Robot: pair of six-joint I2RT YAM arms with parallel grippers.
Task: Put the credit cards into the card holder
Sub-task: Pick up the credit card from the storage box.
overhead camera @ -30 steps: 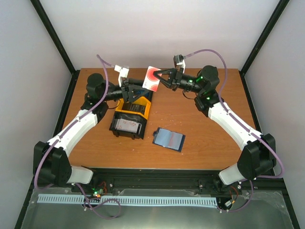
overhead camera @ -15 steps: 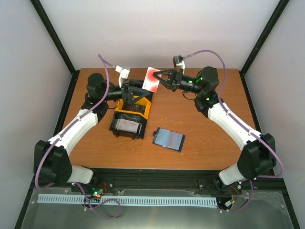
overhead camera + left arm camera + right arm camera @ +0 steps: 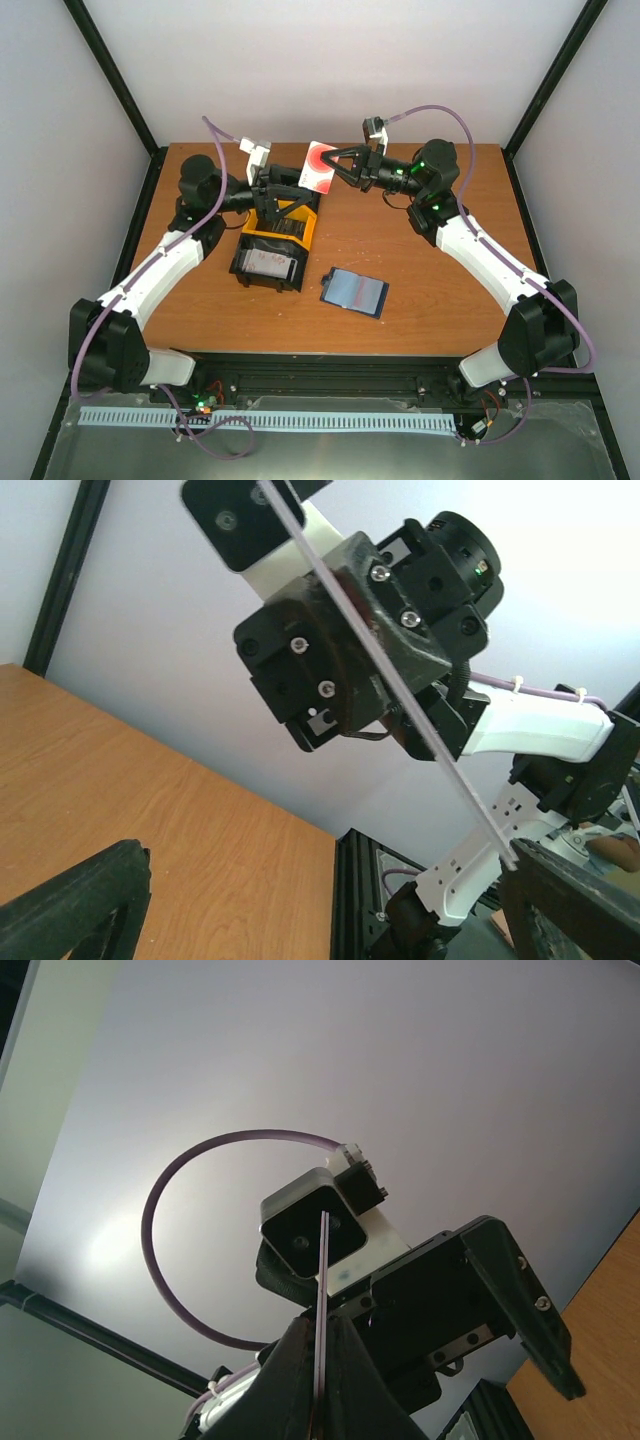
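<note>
**Overhead view.** The bench [image 3: 430,290], brown wood, carries a black-and-yellow bin tray [image 3: 270,250] left of centre. Just right of the tray's near end, and apart from it, lies the card holder [image 3: 354,292], open and flat with its blue-grey pockets facing up. My two arms meet above the far half of the bench; my left arm hides the tray's far end. My right jaws are clamped on the right edge of one credit card [image 3: 320,165], white with a red circle. It is held in the air beyond the tray with its printed face toward this camera. My left jaws stand wide apart just left of the card and hold nothing.

**Left wrist view.** The credit card [image 3: 400,700] shows edge-on as a thin pale line crossing my right arm's end. Its lower end lies near one of my left fingertips [image 3: 570,910]; I cannot tell whether they touch.

**Right wrist view.** The credit card [image 3: 320,1290] is edge-on again, pinched between my right fingers.
</note>
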